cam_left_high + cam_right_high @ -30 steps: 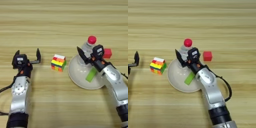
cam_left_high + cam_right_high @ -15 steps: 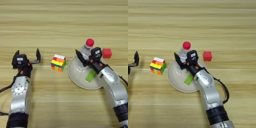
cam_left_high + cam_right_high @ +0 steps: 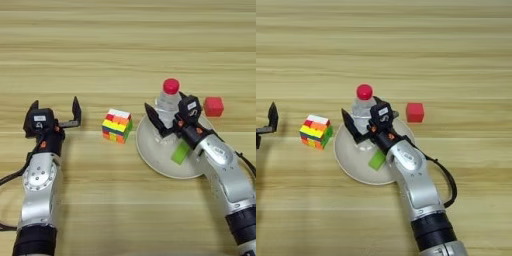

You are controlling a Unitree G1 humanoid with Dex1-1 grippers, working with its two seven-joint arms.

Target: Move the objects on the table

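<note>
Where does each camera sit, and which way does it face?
Left eye view: head-mounted, looking down on the table; shows both arms, left gripper open, right gripper around the bottle.
Right eye view: same head, reaching further right; shows the right arm and only a left fingertip.
Both share the plate, puzzle cube, green block and red cube.

Block (image 3: 180,152) in plate (image 3: 155,159); puzzle cube (image 3: 117,125) left.

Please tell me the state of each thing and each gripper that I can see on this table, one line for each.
Bottle: upright, red cap on, between the right gripper's fingers.
Green block: lying in the plate.
Puzzle cube: on the table, free.
Red cube: on the table, free.
Right gripper: open around the bottle.
Left gripper: open, empty.
</note>
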